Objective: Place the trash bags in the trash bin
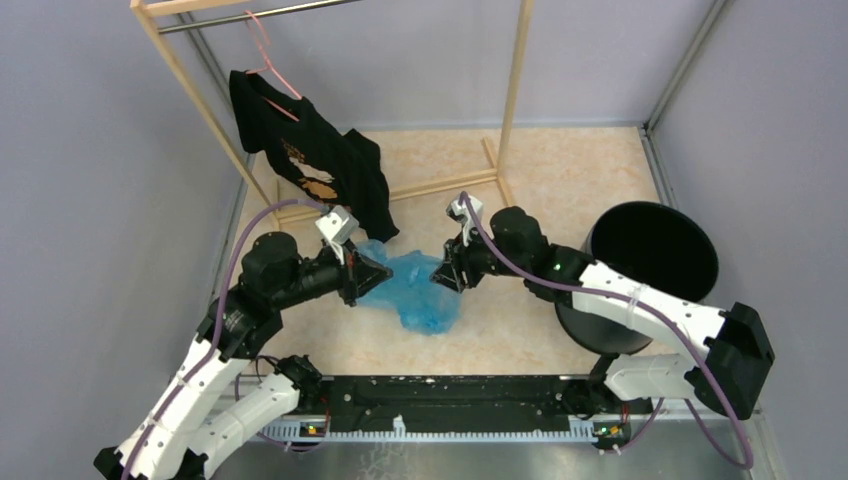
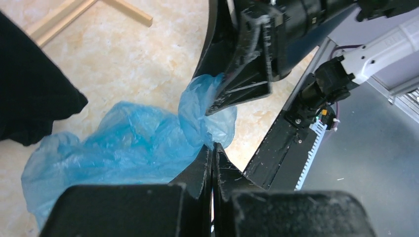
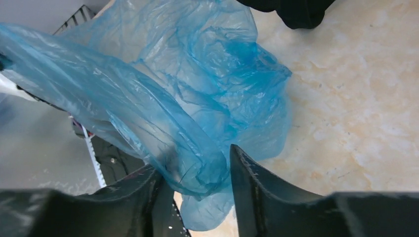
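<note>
The light-blue trash bag (image 1: 415, 292) hangs crumpled over the beige floor between my two grippers. My left gripper (image 1: 385, 272) is shut, and in the left wrist view a fold of the trash bag (image 2: 123, 143) is pinched at its tips (image 2: 212, 148). My right gripper (image 1: 441, 272) faces it from the right, open, with a hanging fold of the bag (image 3: 197, 74) between its spread fingers (image 3: 192, 159). From there a sheet of bag stretches up to the left. The black round trash bin (image 1: 655, 225) stands upright at the right, behind the right arm.
A black shirt (image 1: 320, 165) hangs on a pink hanger from a wooden rack (image 1: 515, 80), just behind the left gripper. The rack's base bars (image 2: 128, 12) lie on the floor. The black base rail (image 1: 450, 400) runs along the near edge. Grey walls enclose the floor.
</note>
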